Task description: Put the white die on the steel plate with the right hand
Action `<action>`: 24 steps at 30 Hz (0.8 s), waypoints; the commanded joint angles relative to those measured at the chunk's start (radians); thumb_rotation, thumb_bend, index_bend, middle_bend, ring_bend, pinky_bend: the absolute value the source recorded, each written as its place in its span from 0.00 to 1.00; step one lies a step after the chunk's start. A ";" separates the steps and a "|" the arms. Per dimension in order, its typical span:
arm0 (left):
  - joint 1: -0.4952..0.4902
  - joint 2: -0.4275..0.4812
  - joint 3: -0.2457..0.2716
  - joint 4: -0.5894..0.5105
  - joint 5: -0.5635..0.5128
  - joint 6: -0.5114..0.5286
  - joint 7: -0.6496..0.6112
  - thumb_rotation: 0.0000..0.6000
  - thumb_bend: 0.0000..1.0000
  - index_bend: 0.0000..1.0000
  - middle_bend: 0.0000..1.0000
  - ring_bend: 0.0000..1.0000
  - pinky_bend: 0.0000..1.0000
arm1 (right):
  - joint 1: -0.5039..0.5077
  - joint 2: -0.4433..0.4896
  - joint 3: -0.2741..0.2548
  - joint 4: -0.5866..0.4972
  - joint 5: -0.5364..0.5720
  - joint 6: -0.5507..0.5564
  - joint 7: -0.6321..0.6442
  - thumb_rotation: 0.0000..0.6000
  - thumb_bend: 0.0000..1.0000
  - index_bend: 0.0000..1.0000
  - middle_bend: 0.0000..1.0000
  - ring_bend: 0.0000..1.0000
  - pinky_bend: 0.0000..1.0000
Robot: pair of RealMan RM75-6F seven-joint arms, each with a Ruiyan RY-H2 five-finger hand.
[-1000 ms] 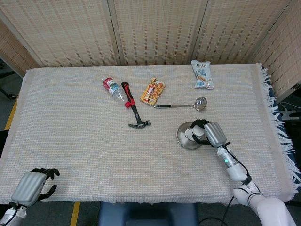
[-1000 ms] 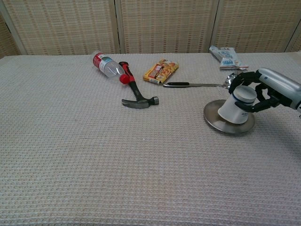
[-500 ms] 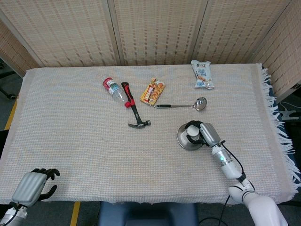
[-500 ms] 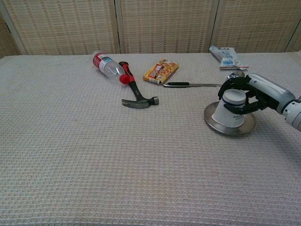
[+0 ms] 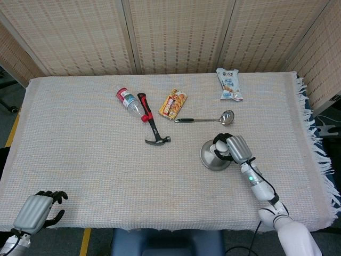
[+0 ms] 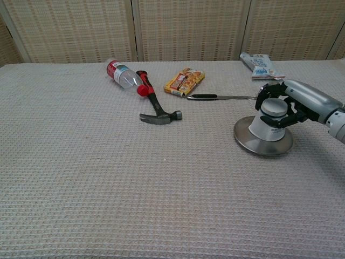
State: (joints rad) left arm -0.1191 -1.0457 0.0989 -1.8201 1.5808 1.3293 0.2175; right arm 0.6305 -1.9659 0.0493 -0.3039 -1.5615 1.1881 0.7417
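The white die [image 6: 269, 127] looks like a white, round-topped, cup-like piece. It stands upright on the steel plate [image 6: 253, 144], right of the table's middle. My right hand [image 6: 291, 105] comes in from the right, and its dark fingers wrap around the die's top. The head view shows the same hand [image 5: 234, 149] covering most of the die [image 5: 219, 152] over the plate [image 5: 208, 160]. Low at the front left corner, over the table's edge, my left hand [image 5: 37, 210] holds nothing, with its fingers loosely bent.
Just behind the plate lies a ladle [image 6: 226, 97]. A hammer [image 6: 156, 108], a plastic bottle [image 6: 123, 74] and a snack packet [image 6: 184, 81] lie at the back centre. A white bag [image 6: 260, 65] lies at the back right. The cloth's fringed edge [image 5: 314, 133] runs down the right.
The die was tilted in my right hand above the plate; now it stands upright on the plate. The hand has shifted slightly. The left hand has not moved.
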 commanded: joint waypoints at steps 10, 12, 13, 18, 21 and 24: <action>0.000 0.001 0.000 -0.001 -0.002 -0.002 0.000 1.00 0.34 0.41 0.48 0.44 0.44 | 0.002 0.067 -0.061 -0.175 -0.041 -0.046 0.366 1.00 0.31 0.50 0.50 0.45 0.74; 0.000 0.002 0.001 -0.001 -0.002 -0.002 -0.002 1.00 0.34 0.41 0.48 0.44 0.44 | 0.004 0.068 -0.063 -0.165 -0.046 -0.041 0.324 1.00 0.31 0.50 0.50 0.45 0.74; 0.000 0.002 0.000 -0.001 -0.002 -0.001 -0.002 1.00 0.34 0.41 0.48 0.44 0.44 | 0.003 0.062 -0.062 -0.147 -0.046 -0.033 0.283 1.00 0.31 0.50 0.50 0.45 0.74; -0.001 0.002 -0.001 -0.002 -0.004 -0.002 -0.003 1.00 0.34 0.41 0.48 0.44 0.44 | -0.001 0.002 -0.036 -0.016 -0.029 0.009 0.040 1.00 0.31 0.50 0.50 0.45 0.74; -0.001 0.002 0.001 -0.001 -0.004 -0.004 -0.002 1.00 0.34 0.41 0.48 0.44 0.44 | -0.002 -0.019 -0.031 0.037 -0.023 0.017 -0.063 1.00 0.31 0.50 0.50 0.45 0.74; -0.001 0.002 0.000 -0.002 -0.003 -0.004 -0.001 1.00 0.34 0.41 0.48 0.44 0.44 | -0.005 -0.035 -0.029 0.060 -0.021 0.033 -0.118 1.00 0.31 0.50 0.50 0.45 0.74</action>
State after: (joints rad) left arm -0.1204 -1.0439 0.0992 -1.8223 1.5774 1.3259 0.2170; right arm 0.6287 -1.9658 0.0142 -0.3190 -1.5865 1.1935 0.7562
